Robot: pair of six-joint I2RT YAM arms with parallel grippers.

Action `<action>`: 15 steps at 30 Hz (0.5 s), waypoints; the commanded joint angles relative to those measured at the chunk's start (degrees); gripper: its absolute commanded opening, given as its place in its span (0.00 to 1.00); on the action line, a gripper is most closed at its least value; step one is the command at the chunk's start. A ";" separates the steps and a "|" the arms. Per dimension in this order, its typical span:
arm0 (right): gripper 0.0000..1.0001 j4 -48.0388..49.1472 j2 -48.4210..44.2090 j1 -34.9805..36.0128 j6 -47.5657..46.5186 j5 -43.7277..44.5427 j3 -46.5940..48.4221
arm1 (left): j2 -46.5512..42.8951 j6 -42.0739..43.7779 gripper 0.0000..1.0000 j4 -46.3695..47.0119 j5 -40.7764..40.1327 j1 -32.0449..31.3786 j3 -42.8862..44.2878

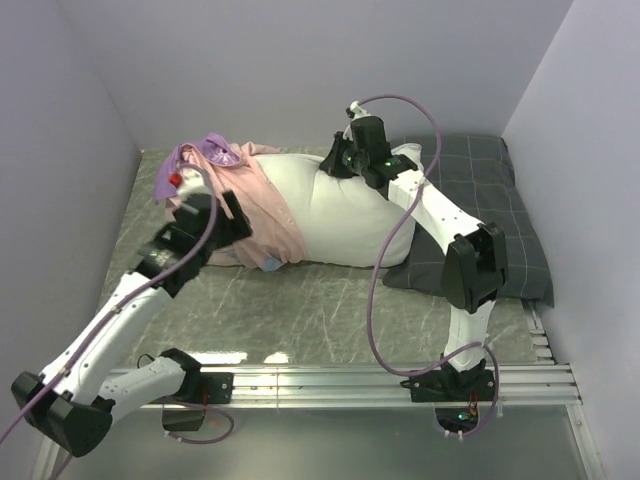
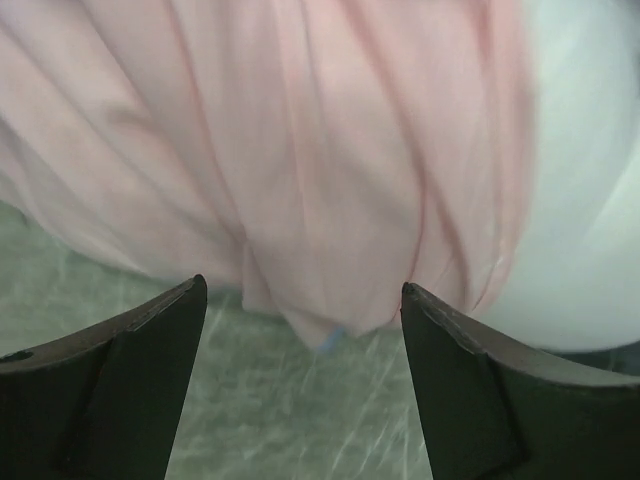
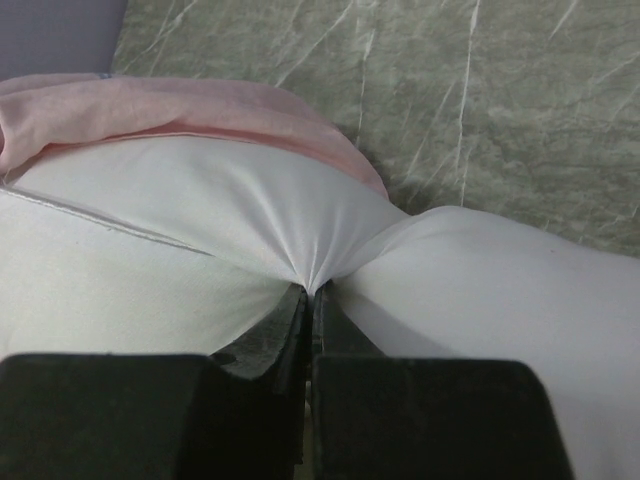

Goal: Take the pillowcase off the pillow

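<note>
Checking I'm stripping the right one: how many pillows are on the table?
2. The white pillow lies mid-table, its left end in the pillowcase, pinched by the right gripper. The dark grey checked pillow lies at the far right. No other shows.

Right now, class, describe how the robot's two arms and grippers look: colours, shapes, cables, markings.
The left arm and right arm have white links joined by bulky black joints. A lilac cable loops along each. Small green lights glow on the right arm. The left gripper and right gripper have matte black, wedge-shaped fingers. No lettering shows.
</note>
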 commanded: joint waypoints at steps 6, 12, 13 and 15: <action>0.00 -5.46 1.76 -0.24 -1.76 2.30 1.59 | 3.96 -8.05 0.82 10.48 0.91 -5.40 -12.59; 0.18 -4.93 -3.24 0.72 -4.92 3.26 0.36 | 6.36 -7.70 0.13 13.28 -4.89 -5.40 -14.00; 0.28 -5.11 -4.04 0.90 -5.80 3.09 0.36 | 5.92 -7.35 0.05 13.82 -5.16 -5.40 -14.18; 0.41 -5.46 -6.94 1.86 -6.77 3.96 0.19 | 4.52 -7.09 0.00 13.82 -5.42 -5.40 -14.27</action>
